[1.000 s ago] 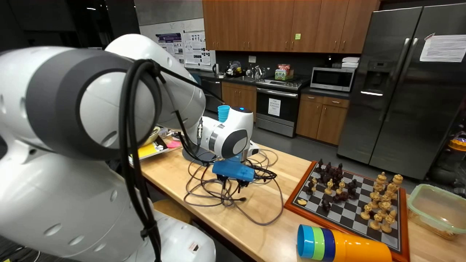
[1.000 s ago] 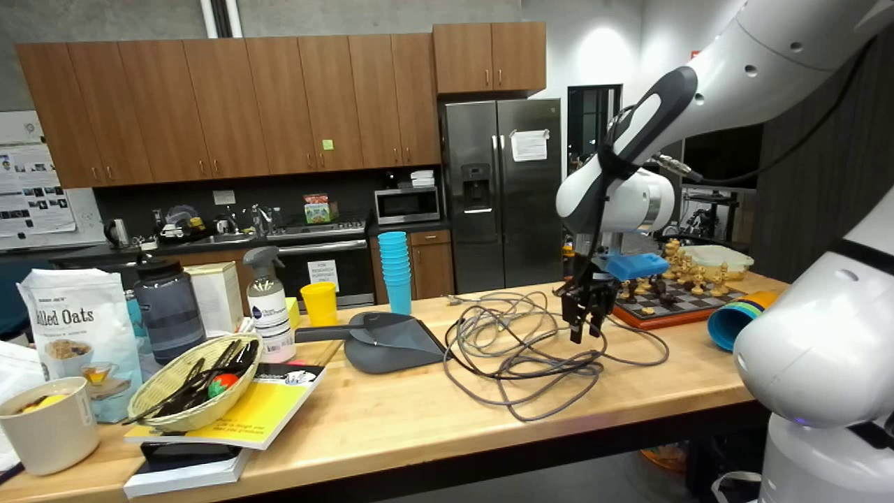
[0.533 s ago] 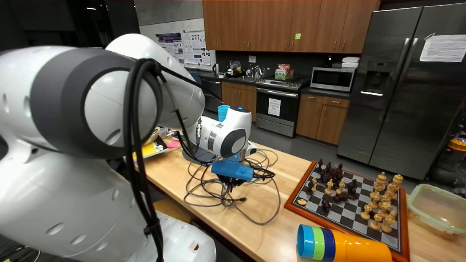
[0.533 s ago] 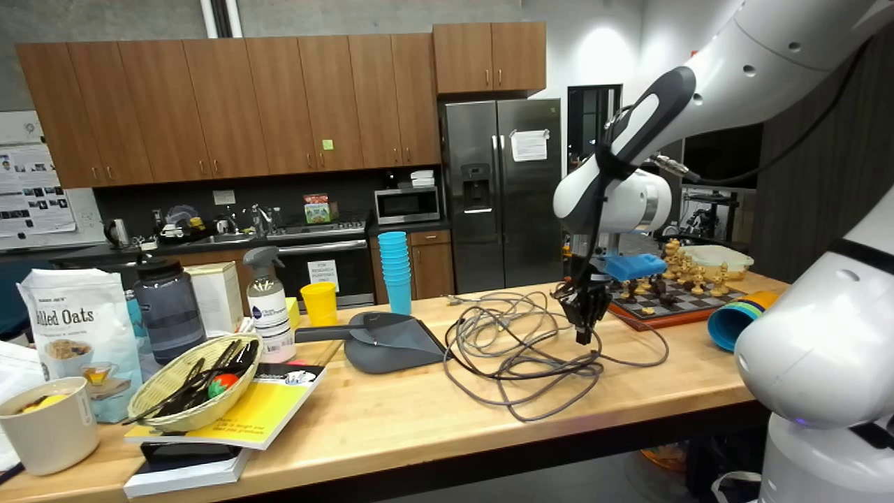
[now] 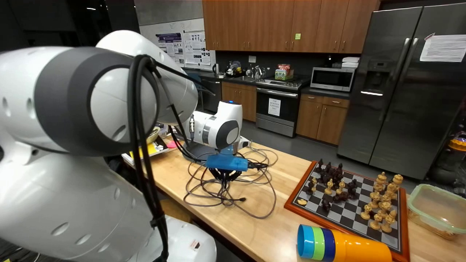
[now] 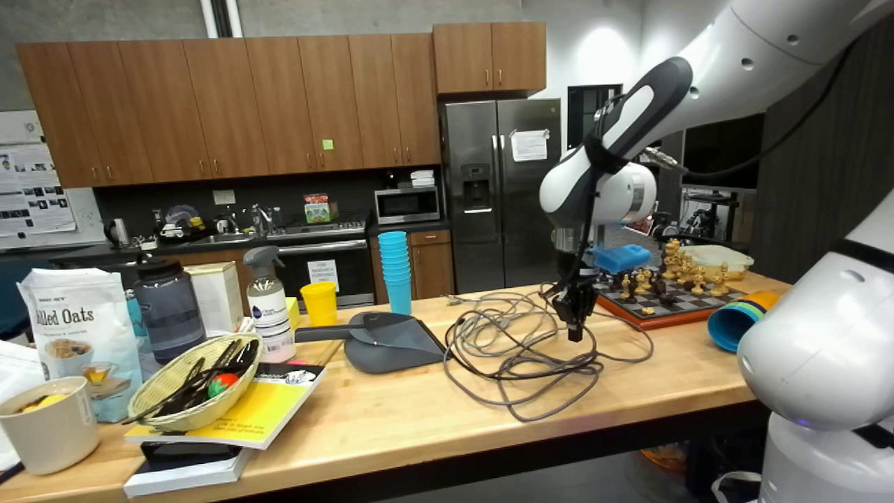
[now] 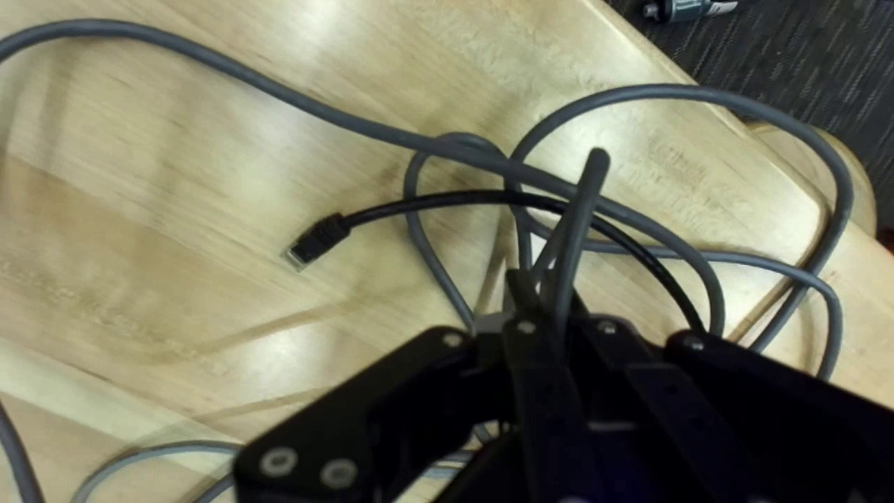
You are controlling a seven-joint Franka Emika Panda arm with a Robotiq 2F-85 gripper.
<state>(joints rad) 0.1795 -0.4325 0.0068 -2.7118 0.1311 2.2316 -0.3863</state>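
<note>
The long wooden table (image 6: 391, 419) runs from left to right beneath me, and beyond its far edge stands a dark steel fridge (image 6: 524, 216). About midway along the tabletop sprawls the tangle of cables (image 6: 517, 377), grey and black loops crossing over one another. To the right of the loops lies a chessboard (image 5: 349, 211) with a reddish-brown rim and chequered squares. To their left is a grey dustpan (image 6: 391, 349), its handle pointing left. Near the close side of the chessboard, nested cups (image 5: 360, 247) in light blue, green, navy and orange rest on their side. My pincer (image 7: 552, 300) hangs over the tangle, its fingers drawn tight together on a piece of grey cable (image 7: 576, 230). That piece pokes out past my fingertips in the wrist view; whether it is an end or a bend, I cannot tell. A thinner black cable (image 7: 454, 198) curves close by and ends in a black plug (image 7: 318, 241) with a clear tip, lying to the right of my grip in an exterior view, apart from my fingers.
</note>
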